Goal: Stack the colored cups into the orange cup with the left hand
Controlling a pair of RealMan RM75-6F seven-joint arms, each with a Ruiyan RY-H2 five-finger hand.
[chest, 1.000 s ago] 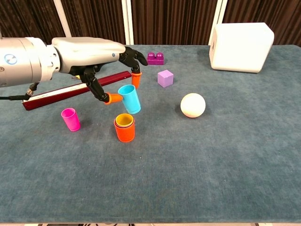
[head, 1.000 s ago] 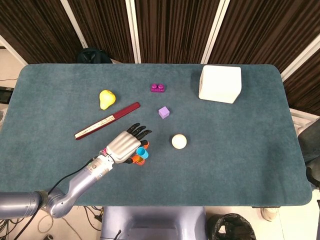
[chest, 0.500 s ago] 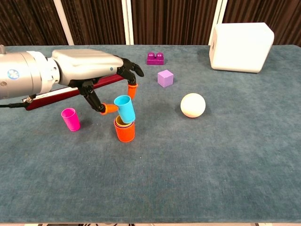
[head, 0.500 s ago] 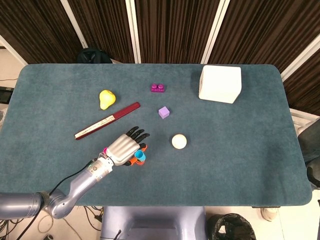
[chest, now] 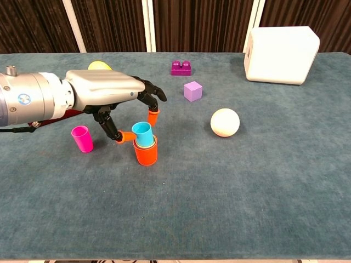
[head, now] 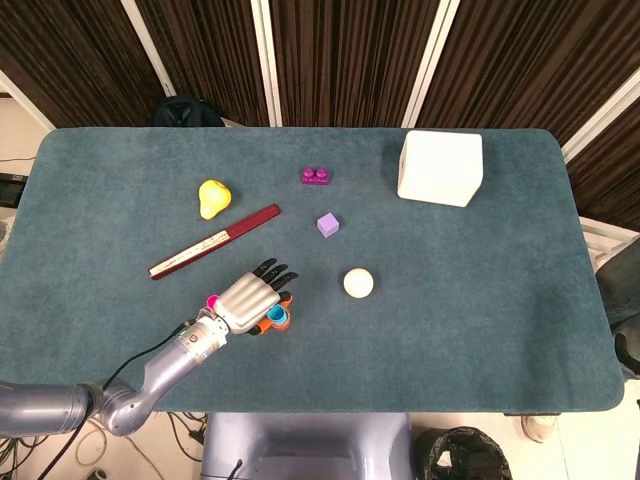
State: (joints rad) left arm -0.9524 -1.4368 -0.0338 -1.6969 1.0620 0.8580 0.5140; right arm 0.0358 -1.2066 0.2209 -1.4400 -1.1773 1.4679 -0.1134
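Note:
In the chest view the orange cup [chest: 146, 154] stands upright on the blue-green table, with a yellow cup's rim showing just inside it. A blue cup [chest: 143, 133] sits partly down in that stack, its mouth up. My left hand [chest: 109, 92] reaches over from the left and pinches the blue cup between thumb and a fingertip [chest: 153, 116]. A pink cup [chest: 82, 138] stands alone to the left, below the hand. From the head view, the left hand [head: 243, 297] leaves most of the stack in sight between thumb and fingers; the pink cup [head: 212, 301] peeks out. The right hand is out of sight.
A white ball [chest: 225, 121] lies right of the stack. Behind are a purple cube [chest: 192, 91], a purple brick [chest: 181, 68] and a white box [chest: 281, 55]. A dark red bar [head: 215, 241] and a yellow pear-shaped toy [head: 212, 197] lie back left.
My left hand has come down and toward the front with the blue cup, which went from hanging beside the stack to sitting inside the orange cup.

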